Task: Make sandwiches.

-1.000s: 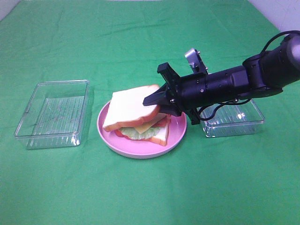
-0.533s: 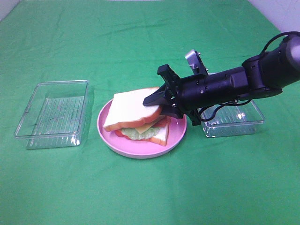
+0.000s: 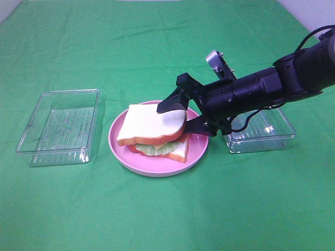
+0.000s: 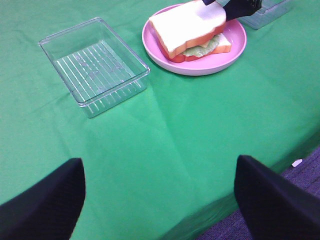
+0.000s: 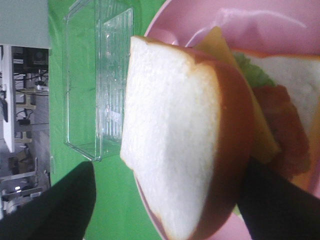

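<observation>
My right gripper (image 3: 183,112) is spread around the top slice's right edge; sandwich (image 3: 154,133) sits on the plate (image 3: 118,151), frame centre; looks light, slippery, loosely stacked; I'd pinch the crust edge; left gripper (image 4: 160,195) spread.

The sandwiches (image 3: 154,133) are one toy stack on a pink plate (image 3: 157,168): white bread slices with orange-brown crust, green lettuce, reddish bacon and yellow cheese between. The top slice lies nearly flat.

Black cylindrical right arm (image 3: 261,89), black cables, silver camera mount, pointed black claw (image 3: 183,112).
</observation>
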